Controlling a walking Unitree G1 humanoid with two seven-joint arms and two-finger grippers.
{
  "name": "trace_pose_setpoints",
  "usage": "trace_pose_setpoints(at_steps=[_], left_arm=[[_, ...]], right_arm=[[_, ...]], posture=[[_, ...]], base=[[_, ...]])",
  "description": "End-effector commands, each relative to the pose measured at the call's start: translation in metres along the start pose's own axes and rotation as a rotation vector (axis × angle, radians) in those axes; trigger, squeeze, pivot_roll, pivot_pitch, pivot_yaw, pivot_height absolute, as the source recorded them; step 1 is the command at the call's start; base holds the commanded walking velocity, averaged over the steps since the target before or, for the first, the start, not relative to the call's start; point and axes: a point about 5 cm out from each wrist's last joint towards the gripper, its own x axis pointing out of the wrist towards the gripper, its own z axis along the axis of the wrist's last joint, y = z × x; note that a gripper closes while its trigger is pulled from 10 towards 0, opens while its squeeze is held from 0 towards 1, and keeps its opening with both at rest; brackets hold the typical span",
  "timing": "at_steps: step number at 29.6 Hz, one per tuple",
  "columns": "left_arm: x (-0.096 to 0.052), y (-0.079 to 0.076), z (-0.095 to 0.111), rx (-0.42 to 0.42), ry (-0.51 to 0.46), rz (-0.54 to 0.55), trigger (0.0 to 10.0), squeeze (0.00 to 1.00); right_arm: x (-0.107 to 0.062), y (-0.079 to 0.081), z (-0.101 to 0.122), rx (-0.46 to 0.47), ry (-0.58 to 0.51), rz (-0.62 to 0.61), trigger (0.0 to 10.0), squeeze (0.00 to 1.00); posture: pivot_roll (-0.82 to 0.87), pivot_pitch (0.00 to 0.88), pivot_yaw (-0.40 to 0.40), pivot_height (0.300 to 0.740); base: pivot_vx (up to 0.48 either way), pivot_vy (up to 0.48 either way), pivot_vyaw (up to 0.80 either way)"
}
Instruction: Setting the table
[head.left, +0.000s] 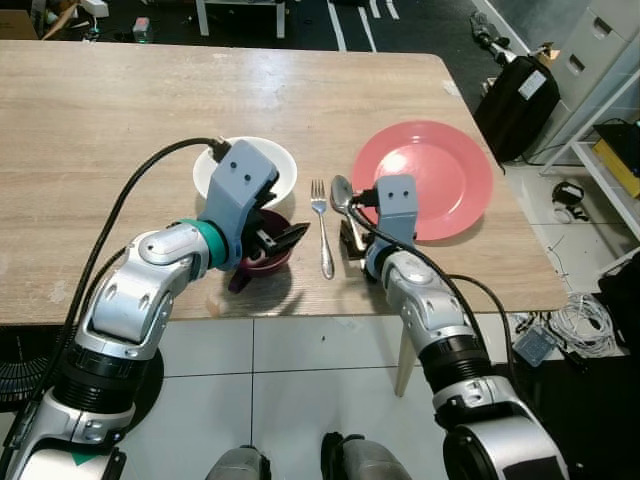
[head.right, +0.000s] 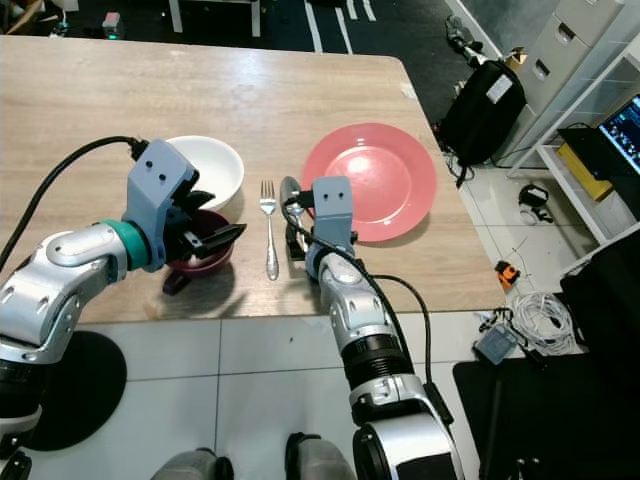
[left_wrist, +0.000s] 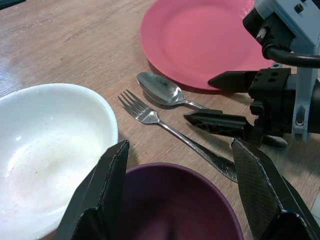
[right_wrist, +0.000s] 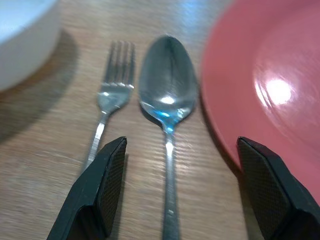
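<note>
Wooden tabletop (head.left: 120, 110), near edge toward the robot. Pink plate (head.left: 425, 178) sits right of centre, flat. White bowl (head.left: 250, 165) left of centre; purple bowl (head.left: 268, 256) just in front of it, closer to the edge, the two rims close together or touching, cannot tell which.

Fork (head.left: 321, 226) and spoon (head.left: 341, 196) lie side by side between white bowl and plate, heads pointing away from the robot. Spoon is the one nearer the plate, its bowl just beside the plate rim.

Left pincer (left_wrist: 185, 195) hovers over the purple bowl, fingers spread wide, one on each side of the bowl's rim, holding nothing.

Right pincer (right_wrist: 182, 187) is low over the spoon handle, fingers apart: one finger sits between fork and spoon, the other on the plate side. Spoon handle runs between them, not clamped.

Beyond the tabletop's right end: black bag (head.left: 515, 100) on the floor, cables (head.left: 585, 320) on the tiles.
</note>
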Motion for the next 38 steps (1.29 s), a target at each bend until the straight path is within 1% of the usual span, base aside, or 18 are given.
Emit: trace_pose_setpoints(at_steps=[1, 8, 9, 11, 15, 16, 20, 22, 23, 26, 28, 29, 32, 34, 35, 36, 38], left_arm=[[0.0, -0.001, -0.003, -0.018, 0.008, -0.005, 10.0, 0.0], [0.0, -0.002, -0.003, -0.019, 0.007, -0.007, 10.0, 0.0], [0.0, -0.002, -0.003, -0.019, 0.007, -0.007, 10.0, 0.0], [0.0, -0.003, -0.003, -0.02, 0.007, -0.008, 10.0, 0.0], [0.001, -0.003, -0.003, -0.021, 0.007, -0.009, 10.0, 0.0], [0.001, -0.003, -0.003, -0.021, 0.006, -0.009, 10.0, 0.0], [0.001, -0.004, -0.003, -0.023, 0.006, -0.009, 10.0, 0.0], [0.001, -0.004, -0.003, -0.024, 0.007, -0.008, 10.0, 0.0], [0.001, -0.004, -0.003, -0.025, 0.007, -0.007, 10.0, 0.0], [0.001, -0.004, -0.003, -0.026, 0.007, -0.006, 10.0, 0.0], [0.001, -0.004, -0.003, -0.028, 0.007, -0.006, 10.0, 0.0], [0.001, -0.004, -0.003, -0.028, 0.007, -0.006, 10.0, 0.0], [0.001, -0.004, -0.003, -0.03, 0.006, -0.007, 10.0, 0.0], [0.001, -0.004, -0.003, -0.03, 0.006, -0.007, 10.0, 0.0], [0.001, -0.004, -0.003, -0.03, 0.006, -0.006, 10.0, 0.0], [0.001, -0.004, -0.003, -0.03, 0.006, -0.006, 10.0, 0.0], [0.001, -0.004, -0.003, -0.031, 0.005, -0.006, 10.0, 0.0]], right_arm=[[-0.002, 0.0, -0.005, 0.007, 0.004, 0.004, 10.0, 0.0], [-0.002, 0.0, -0.001, -0.001, -0.016, 0.009, 10.0, 0.0], [-0.004, 0.001, 0.005, -0.005, -0.061, 0.019, 10.0, 0.0], [-0.005, 0.002, 0.008, -0.015, -0.081, 0.031, 10.0, 0.0], [-0.005, 0.004, 0.003, -0.037, -0.062, 0.058, 10.0, 0.0], [-0.005, 0.005, -0.003, -0.04, -0.031, 0.069, 10.0, 0.0], [-0.005, 0.007, -0.009, -0.036, -0.006, 0.085, 10.0, 0.0], [-0.004, 0.007, -0.014, -0.05, 0.016, 0.093, 10.0, 0.0], [-0.004, 0.006, -0.017, -0.057, 0.034, 0.082, 10.0, 0.0], [-0.004, 0.005, -0.018, -0.055, 0.041, 0.071, 10.0, 0.0], [-0.002, -0.001, -0.018, -0.043, 0.056, 0.023, 10.0, 0.0], [-0.002, -0.001, -0.018, -0.043, 0.056, 0.023, 10.0, 0.0], [-0.001, -0.007, -0.018, -0.021, 0.073, -0.019, 9.9, 0.0], [-0.001, -0.007, -0.018, -0.021, 0.073, -0.019, 9.9, 0.0], [-0.001, -0.009, -0.019, 0.001, 0.081, -0.021, 7.0, 0.0], [-0.001, -0.01, -0.02, 0.013, 0.088, -0.023, 4.9, 0.0], [-0.001, -0.011, -0.02, 0.021, 0.093, -0.023, 4.9, 0.0]], posture=[[0.09, 0.037, -0.017, 0.74], [0.09, 0.038, -0.018, 0.74], [0.09, 0.04, -0.016, 0.74], [0.09, 0.04, -0.015, 0.74], [0.09, 0.041, -0.014, 0.74], [0.09, 0.042, -0.015, 0.74], [0.09, 0.045, -0.017, 0.74], [0.1, 0.047, -0.017, 0.74], [0.09, 0.046, -0.017, 0.74], [0.09, 0.046, -0.018, 0.74], [0.09, 0.045, -0.017, 0.74], [0.09, 0.045, -0.017, 0.74], [0.09, 0.045, -0.017, 0.74], [0.09, 0.045, -0.017, 0.74], [0.09, 0.044, -0.017, 0.74], [0.09, 0.044, -0.018, 0.74], [0.09, 0.044, -0.018, 0.74]], base=[[0.0, 0.0, 0.0], [0.0, 0.0, 0.0], [0.0, 0.0, 0.0], [0.0, 0.0, 0.0], [0.0, 0.0, 0.0], [0.0, 0.0, 0.0], [0.0, 0.0, 0.0], [0.0, 0.0, 0.0], [0.0, 0.0, 0.0], [0.0, 0.0, 0.0], [0.0, 0.0, 0.0], [0.0, 0.0, 0.0], [0.0, 0.0, 0.0], [0.0, 0.0, 0.0], [0.0, 0.0, 0.0], [0.0, 0.0, 0.0], [0.0, 0.0, 0.0]])
